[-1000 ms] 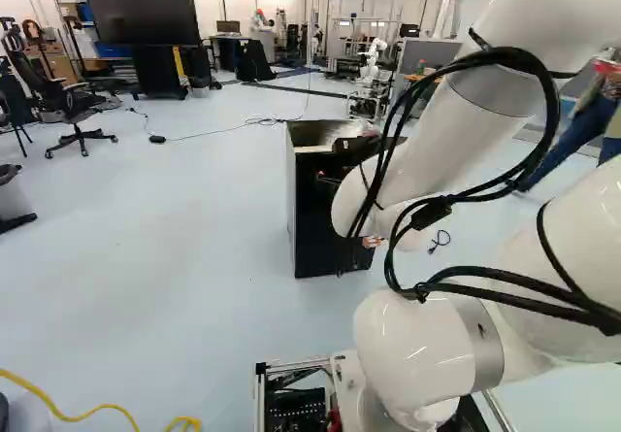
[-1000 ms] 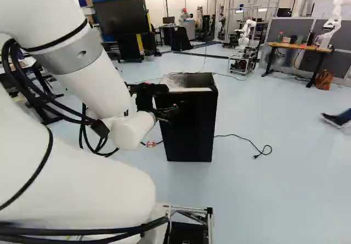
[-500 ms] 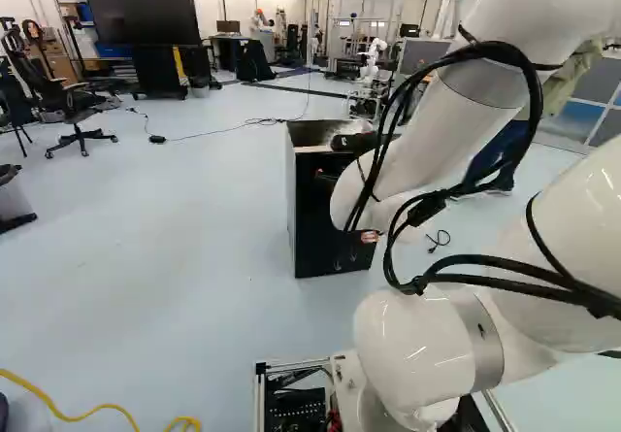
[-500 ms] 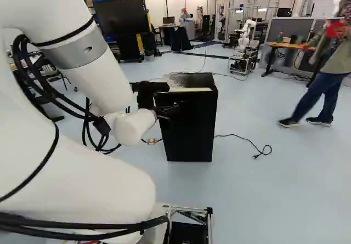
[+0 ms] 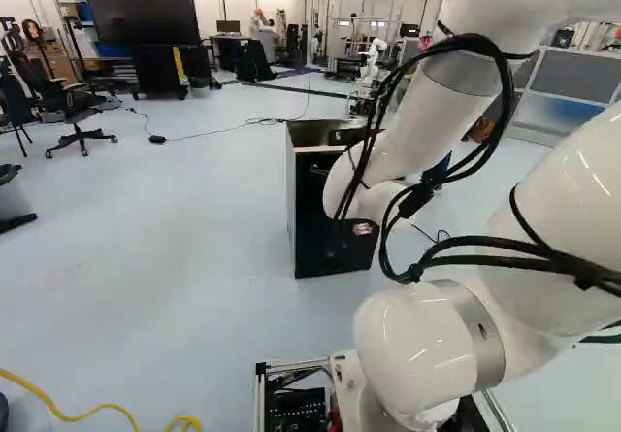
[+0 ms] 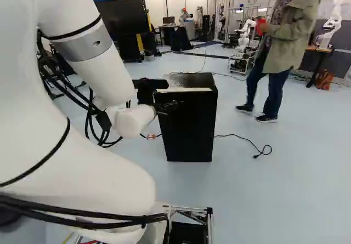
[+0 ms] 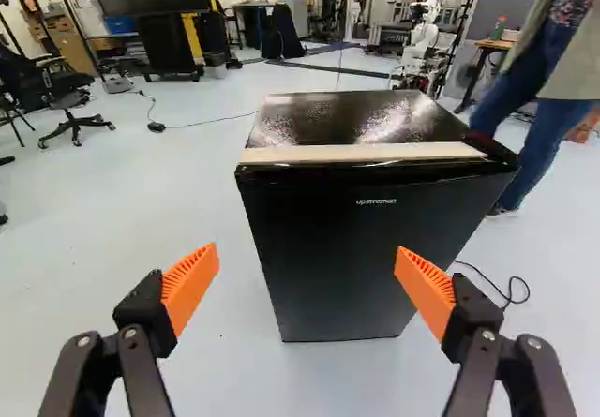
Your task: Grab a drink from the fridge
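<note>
Wrist view | we hold our fingers (image 7: 427,290) spread wide | the black fridge (image 7: 347,239) stands upright on the floor (image 7: 94,248) ahead of them, door closed | a dark cord (image 6: 236,136) lies beside it

The arm (image 5: 412,121) has shifted — wrist end (image 6: 131,122) at about the same height.

The black fridge (image 7: 347,290) is topped with a glossy, white-speckled surface, edged by a matt pale strip (image 7: 366,153). The arm (image 5: 408,340) is cased in smooth, shiny white and ringed by a satin, metallic-looking band (image 6: 86,49). Matt orange pads (image 7: 190,284) are finely ribbed; a faint sheen is carried by the smooth floor (image 5: 165,277).
</note>
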{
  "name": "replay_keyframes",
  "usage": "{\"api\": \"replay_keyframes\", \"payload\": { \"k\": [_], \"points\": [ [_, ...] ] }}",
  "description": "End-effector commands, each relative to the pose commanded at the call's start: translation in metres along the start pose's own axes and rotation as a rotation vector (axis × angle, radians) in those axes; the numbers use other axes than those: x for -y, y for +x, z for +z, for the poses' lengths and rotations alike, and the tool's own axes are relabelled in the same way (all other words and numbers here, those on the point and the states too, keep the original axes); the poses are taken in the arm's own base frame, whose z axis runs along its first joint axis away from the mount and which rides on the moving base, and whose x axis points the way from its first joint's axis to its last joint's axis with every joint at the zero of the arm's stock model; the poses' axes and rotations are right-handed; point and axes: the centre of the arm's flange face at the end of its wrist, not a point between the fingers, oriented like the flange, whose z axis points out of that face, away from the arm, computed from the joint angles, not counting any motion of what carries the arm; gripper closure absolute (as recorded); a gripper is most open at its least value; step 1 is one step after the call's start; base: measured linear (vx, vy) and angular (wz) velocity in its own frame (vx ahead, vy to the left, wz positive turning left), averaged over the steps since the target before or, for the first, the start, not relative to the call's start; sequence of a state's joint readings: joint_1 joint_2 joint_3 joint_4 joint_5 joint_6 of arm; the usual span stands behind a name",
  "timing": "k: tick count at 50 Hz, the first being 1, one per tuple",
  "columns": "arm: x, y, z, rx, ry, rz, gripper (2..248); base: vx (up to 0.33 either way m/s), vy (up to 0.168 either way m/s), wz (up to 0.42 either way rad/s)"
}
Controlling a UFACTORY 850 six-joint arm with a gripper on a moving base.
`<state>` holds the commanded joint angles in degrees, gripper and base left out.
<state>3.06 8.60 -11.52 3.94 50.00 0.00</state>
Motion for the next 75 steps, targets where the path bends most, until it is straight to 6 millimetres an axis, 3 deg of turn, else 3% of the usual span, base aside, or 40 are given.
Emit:
{"api": "replay_keyframes", "payload": {
  "k": [29,75],
  "points": [
    [0.021,0.002,0.005,-0.003,-0.062,0.100,3,0.000,0.000,0.000],
    [0.054,0.004,-0.007,-0.099,-0.156,0.232,3,0.000,0.000,0.000]
  ]
}}
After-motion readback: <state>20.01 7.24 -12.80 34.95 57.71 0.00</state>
